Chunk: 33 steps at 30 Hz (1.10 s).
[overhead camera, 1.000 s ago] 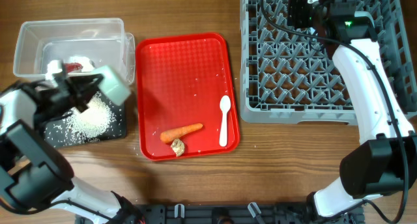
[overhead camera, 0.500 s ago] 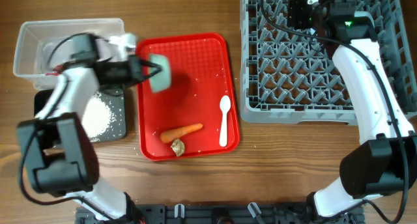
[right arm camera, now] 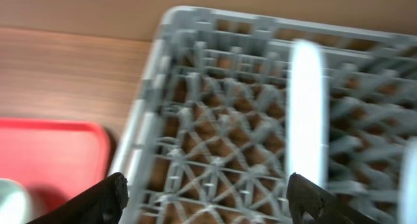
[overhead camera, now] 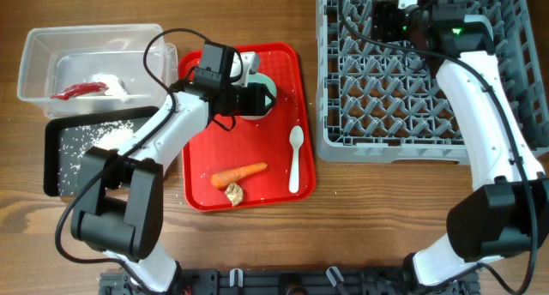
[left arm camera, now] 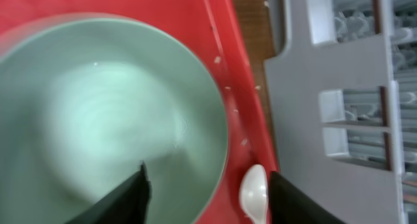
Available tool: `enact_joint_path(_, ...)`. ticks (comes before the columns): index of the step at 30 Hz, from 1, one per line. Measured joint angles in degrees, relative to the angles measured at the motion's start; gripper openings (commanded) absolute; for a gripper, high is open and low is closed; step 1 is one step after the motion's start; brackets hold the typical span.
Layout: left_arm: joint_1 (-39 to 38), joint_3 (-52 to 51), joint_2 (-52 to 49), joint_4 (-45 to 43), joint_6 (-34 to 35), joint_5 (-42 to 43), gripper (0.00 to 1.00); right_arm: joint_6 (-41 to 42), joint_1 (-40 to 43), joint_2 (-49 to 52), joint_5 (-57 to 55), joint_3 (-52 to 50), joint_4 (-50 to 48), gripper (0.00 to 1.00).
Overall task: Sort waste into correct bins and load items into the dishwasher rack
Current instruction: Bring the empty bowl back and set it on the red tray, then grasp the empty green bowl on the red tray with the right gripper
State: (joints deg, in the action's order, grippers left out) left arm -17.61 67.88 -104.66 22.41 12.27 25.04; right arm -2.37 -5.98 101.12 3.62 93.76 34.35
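The green bowl (overhead camera: 257,98) is on or just above the upper half of the red tray (overhead camera: 283,63), mouth up. The left gripper (left arm camera: 207,175) straddles its right rim, one finger (left arm camera: 138,188) over the hollow and the other (left arm camera: 281,196) outside, parted wider than the wall and not visibly pressing it. Just right of the bowl lies the spoon (overhead camera: 295,158), bowl end nearest. Lower on the tray are the carrot (overhead camera: 240,172) and, touching it, the brown lump (overhead camera: 232,192). Left of the tray stands the tub (overhead camera: 43,46) holding the wrapper (overhead camera: 79,90), and below it the black tray (overhead camera: 53,158) with rice (overhead camera: 111,136). To the right, the right gripper (right arm camera: 207,185) hangs spread wide above the rack (overhead camera: 403,98).
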Motion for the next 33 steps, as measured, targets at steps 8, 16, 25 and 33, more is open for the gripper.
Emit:
enact_joint_path(8,8.4,0.0,9.1,5.5,2.1,-1.9,0.73,0.0,-7.8,0.2,5.9,0.0,-0.1,0.81)
enact_joint_path(16,19.1,0.0,20.3,12.1,2.7,-2.7,0.74,0.0,-16.0,6.3,7.1,0.0,-0.7,0.8)
enact_joint_path(25,21.4,0.0,20.7,16.0,2.9,-2.7,0.74,1.1,-22.1,19.6,7.4,0.0,-2.8,0.64)
enact_joint_path(33,21.4,0.0,20.7,16.0,3.0,-2.7,0.74,2.3,-22.3,23.5,5.9,0.0,-3.6,0.38)
